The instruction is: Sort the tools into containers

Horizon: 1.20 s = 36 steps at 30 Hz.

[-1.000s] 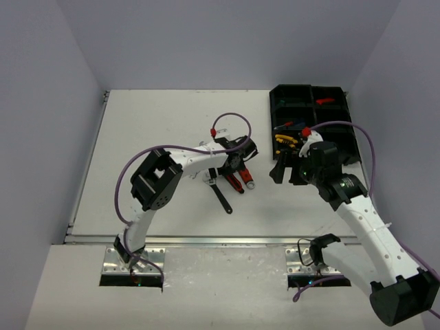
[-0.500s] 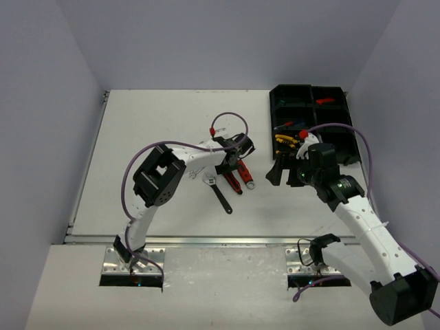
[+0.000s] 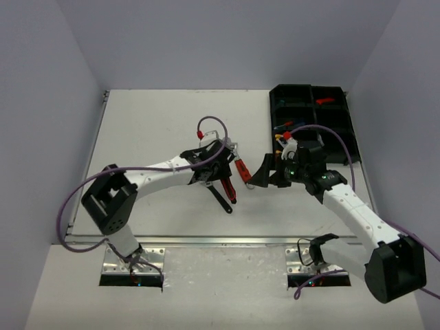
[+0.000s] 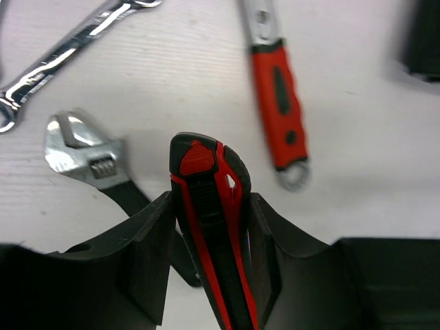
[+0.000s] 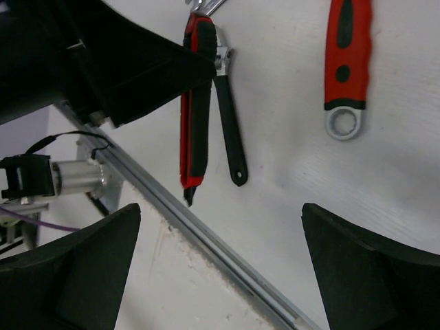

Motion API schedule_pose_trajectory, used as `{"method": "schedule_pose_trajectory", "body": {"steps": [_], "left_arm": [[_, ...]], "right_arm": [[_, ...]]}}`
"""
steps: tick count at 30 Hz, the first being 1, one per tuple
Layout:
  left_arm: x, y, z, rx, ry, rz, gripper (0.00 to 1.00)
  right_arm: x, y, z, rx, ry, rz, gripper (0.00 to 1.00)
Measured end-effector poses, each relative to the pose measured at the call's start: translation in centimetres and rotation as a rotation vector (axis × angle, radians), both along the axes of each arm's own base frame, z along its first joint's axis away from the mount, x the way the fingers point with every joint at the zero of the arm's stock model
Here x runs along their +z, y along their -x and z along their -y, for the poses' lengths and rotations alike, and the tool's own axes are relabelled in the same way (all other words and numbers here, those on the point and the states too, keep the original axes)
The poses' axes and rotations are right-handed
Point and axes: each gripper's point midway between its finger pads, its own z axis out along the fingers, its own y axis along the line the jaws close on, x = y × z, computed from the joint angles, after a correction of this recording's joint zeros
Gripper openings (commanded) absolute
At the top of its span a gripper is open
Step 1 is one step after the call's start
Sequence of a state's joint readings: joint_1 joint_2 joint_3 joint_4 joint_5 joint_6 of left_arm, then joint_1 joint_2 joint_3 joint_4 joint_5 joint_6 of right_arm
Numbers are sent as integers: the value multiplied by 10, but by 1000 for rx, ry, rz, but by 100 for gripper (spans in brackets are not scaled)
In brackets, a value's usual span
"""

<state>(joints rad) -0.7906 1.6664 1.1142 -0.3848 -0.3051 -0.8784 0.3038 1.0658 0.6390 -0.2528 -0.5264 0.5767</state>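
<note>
Polished metal wrench [image 4: 69,41], matt plastic red-black handle [image 4: 210,199], matt white table [image 4: 172,75].

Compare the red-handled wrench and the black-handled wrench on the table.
Red-handled wrench: red grip with black insets, lying clear of the left gripper. Black-handled wrench: plain black grip, running beneath that gripper. Both lie flat on the table, ungripped, with silver heads.

A white bench [image 3: 151,124] stands enclosed by plain pale lavender walls [image 3: 227,41]. A silver metal rail [image 3: 227,240] runs along its near edge, and a speckled lower ledge [image 3: 227,289] lies just in front of it.
</note>
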Motion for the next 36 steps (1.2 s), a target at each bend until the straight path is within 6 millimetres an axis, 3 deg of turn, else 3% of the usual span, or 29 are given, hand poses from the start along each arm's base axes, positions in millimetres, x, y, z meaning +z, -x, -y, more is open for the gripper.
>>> {"method": "schedule_pose_trajectory", "body": {"steps": [5,8,10,12,14,16,17,22,24,28,30,33,36], "left_arm": [[58,11,34,-155,221,121,0],[71,18,48,-219,293,147,0],[74,25,54,-253,319,149,0],[74,31,57,-274,331,149,0],[76,32,59,-286,335,156,34],[75,32,57,-289,326,163,88],[74,32,55,-289,317,165,99],[79,26,29,-205,224,191,100],[94,29,14,-167,189,222,100],[144,32,-24,-72,165,337,100],[166,39,-54,-16,137,392,100],[189,56,-92,22,98,451,100],[193,68,-116,17,42,465,100]], "right_arm": [[-15,5,-21,56,-92,-102,97],[-14,11,-39,112,-144,-114,79],[-12,18,-53,158,-182,-129,61],[-11,22,-66,201,-214,-144,3],[-14,26,-75,224,-233,-169,0],[-19,27,-79,225,-245,-195,0],[-20,27,-80,223,-249,-202,0],[-29,15,-73,135,-213,-201,0],[-32,2,-62,63,-174,-200,0],[-26,-42,-27,-115,-113,-169,0],[-17,-80,10,-259,-66,-157,0],[8,-154,83,-516,31,-82,0],[28,-210,145,-720,129,-8,0]]}}
